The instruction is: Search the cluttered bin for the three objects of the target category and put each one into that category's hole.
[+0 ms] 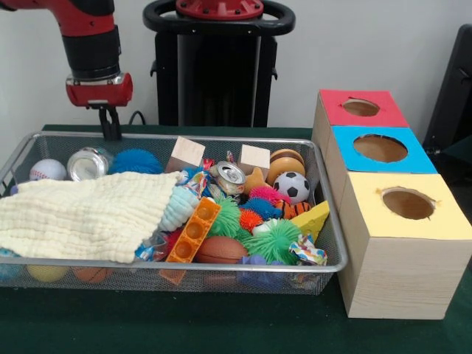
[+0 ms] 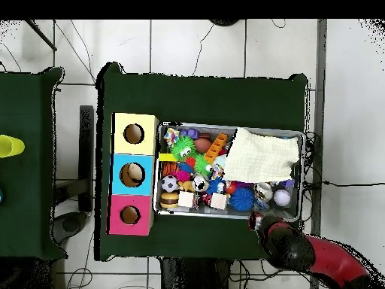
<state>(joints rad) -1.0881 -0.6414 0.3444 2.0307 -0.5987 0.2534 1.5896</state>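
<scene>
The wire mesh bin sits left of the three boxes and is full of toys; it also shows in the overhead view. My gripper's fingertips hang just inside the bin's far left rim, shut and empty; overhead the gripper is at the rim. No water bottle shows plainly. A pale yellow cloth covers the bin's left half, and a scrap of clear crinkled plastic peeks from under its edge. The red-topped box's hole is farthest from the camera.
Two silver cans lie in the bin among balls, wooden blocks, spiky toys and an orange brick. The blue-topped box and the yellow-topped box stand in a row with the red one. The robot's black pedestal is behind.
</scene>
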